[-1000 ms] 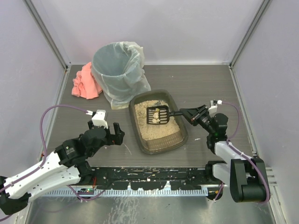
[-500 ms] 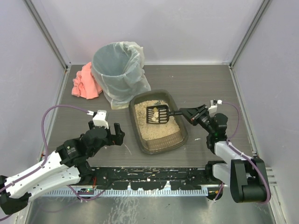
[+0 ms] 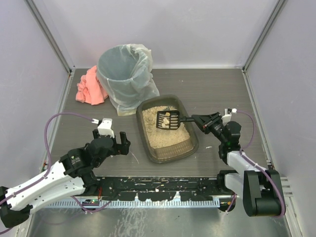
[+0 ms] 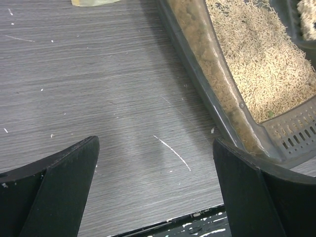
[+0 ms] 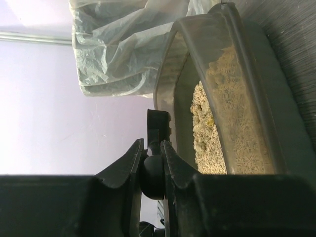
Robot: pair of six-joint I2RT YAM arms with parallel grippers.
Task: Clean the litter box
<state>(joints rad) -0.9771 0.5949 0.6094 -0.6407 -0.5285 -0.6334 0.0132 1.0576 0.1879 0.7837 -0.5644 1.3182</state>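
Note:
The litter box [image 3: 193,143] is a shallow dark tray with beige litter in the middle of the table; it also shows in the left wrist view [image 4: 217,106] and the right wrist view [image 5: 256,69]. My right gripper [image 3: 196,118] is shut on the handle of a black slotted scoop [image 3: 168,120], held over the litter with a few pale clumps on it. The handle shows between the jaws in the right wrist view [image 5: 152,170]. My left gripper [image 3: 122,140] is open and empty, just left of the litter box's near left corner.
A tall round bin [image 3: 123,74] with a whitish plastic liner stands behind the litter box, touching its far left corner. A pink cloth [image 3: 89,88] lies left of the bin. The enclosure walls close in the sides and the back.
The scoop has shifted a little to the right and back over the litter, with clumps on it. The left arm has barely moved.

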